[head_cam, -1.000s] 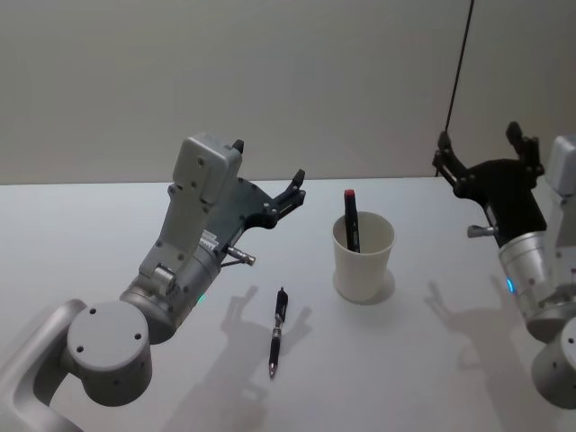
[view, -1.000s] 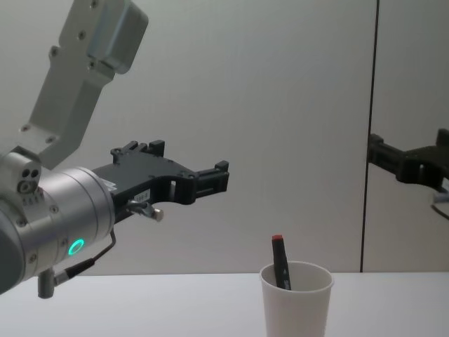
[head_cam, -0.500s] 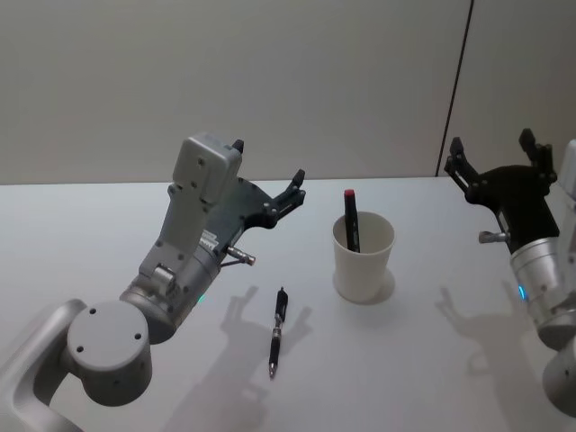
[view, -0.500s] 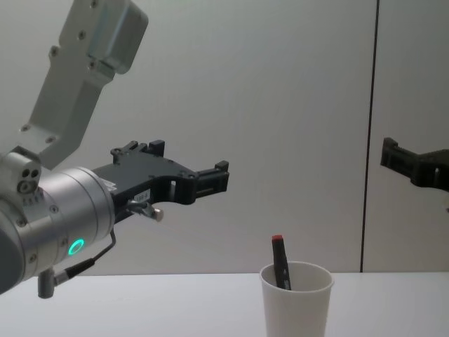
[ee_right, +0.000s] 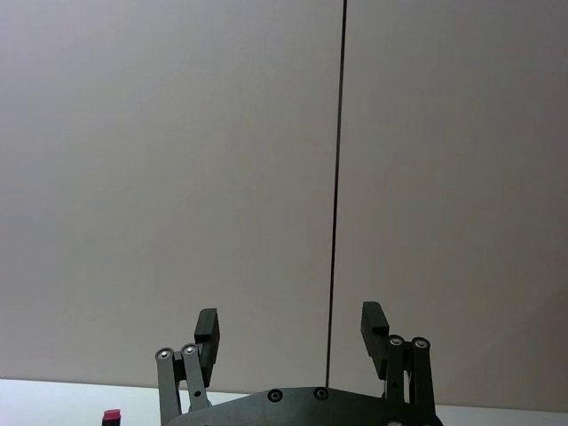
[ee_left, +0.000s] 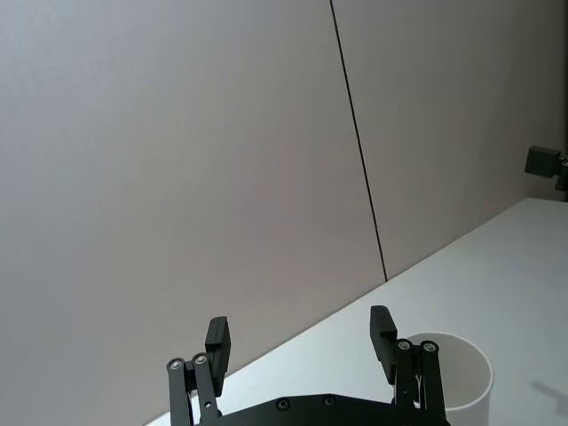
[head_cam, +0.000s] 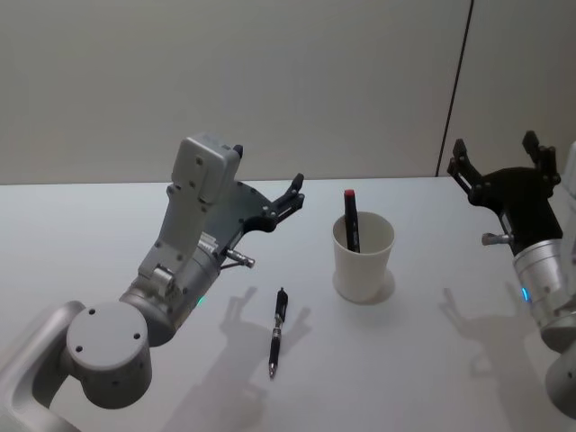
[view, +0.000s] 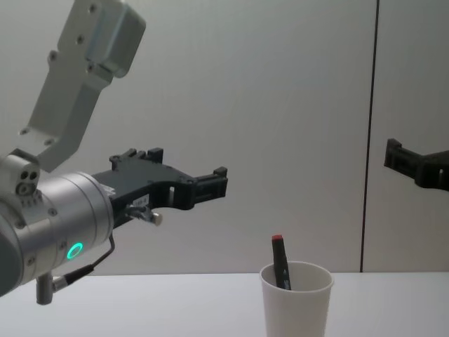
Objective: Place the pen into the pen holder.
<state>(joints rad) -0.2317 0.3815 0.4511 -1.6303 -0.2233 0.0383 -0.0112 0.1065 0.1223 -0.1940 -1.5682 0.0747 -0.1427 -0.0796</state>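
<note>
A red-capped dark pen stands in a tapered white paper cup on a white table, a slim black pen lying nearby. The left gripper and right gripper hover either side, fingers spread.

White pen holder; black pen

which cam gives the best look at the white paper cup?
Head view: the white paper cup shows whole, with a red-capped pen standing inside. Chest view crops its base; left wrist view catches just its top.

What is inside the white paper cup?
A dark pen with a red cap stands inside the white paper cup, leaning. The cup wall hides its lower end and the bottom.
</note>
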